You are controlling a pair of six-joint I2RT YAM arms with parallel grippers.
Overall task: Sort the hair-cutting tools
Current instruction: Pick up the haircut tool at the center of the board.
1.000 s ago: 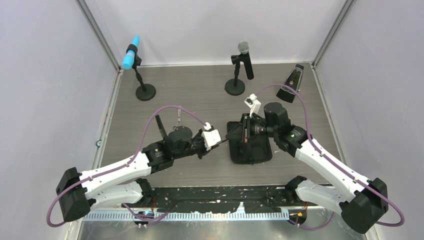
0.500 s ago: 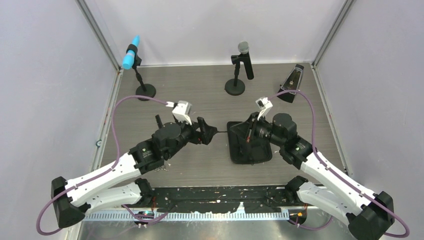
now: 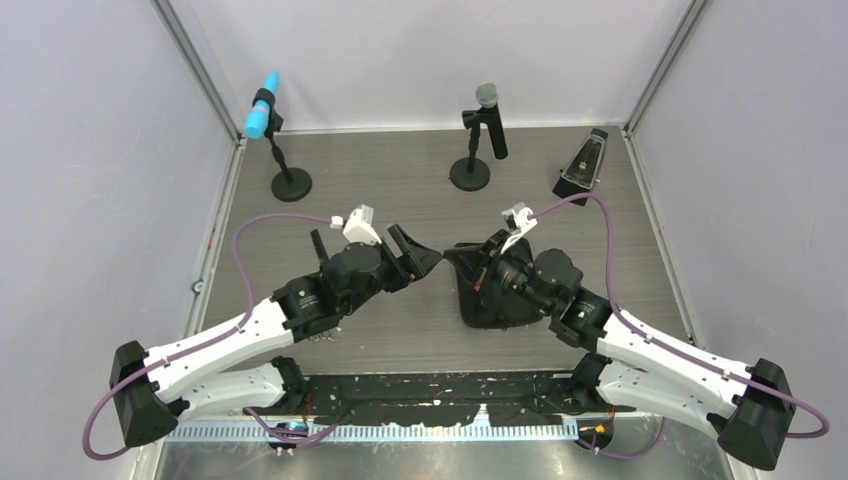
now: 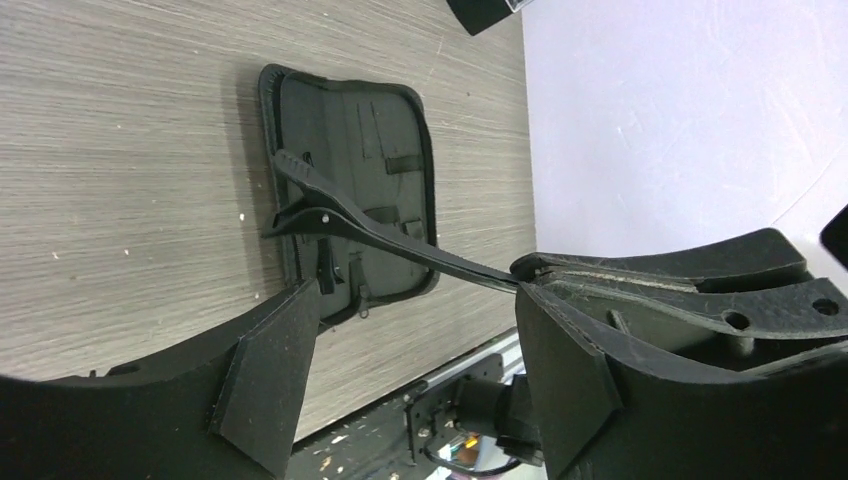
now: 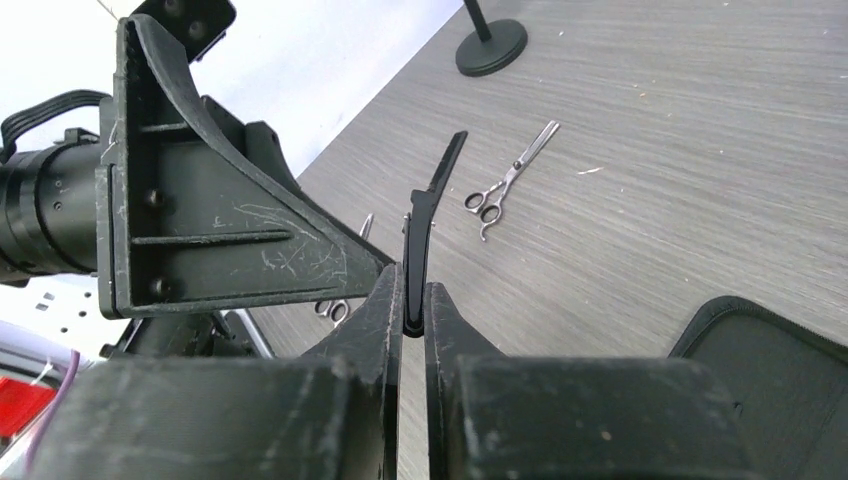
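A thin black hair clip [image 5: 430,200] is pinched at one end by my right gripper [image 5: 415,300], which is shut on it above the table, left of the case. The clip [image 4: 340,220] sticks out toward my left gripper [image 4: 415,295], whose jaws stand wide open on either side of it without touching it. From above, the two grippers [image 3: 415,255] [image 3: 470,262] meet tip to tip. One pair of silver scissors [image 5: 510,180] lies on the wood beyond the clip. The handles of a second pair [image 5: 335,305] peek out from behind my left finger. A black comb [image 3: 318,243] lies by the left arm.
The black zip case [image 4: 350,130] lies open on the table under the right arm [image 3: 500,300]. At the back stand a blue-headed microphone [image 3: 265,115], a grey-headed microphone [image 3: 487,110] and a small dark wedge-shaped object [image 3: 581,168]. A metal rail [image 3: 430,425] runs along the near edge.
My left gripper has opened and turned, letting go of the hair clip. The right gripper has kept its hold on the clip and risen a little.
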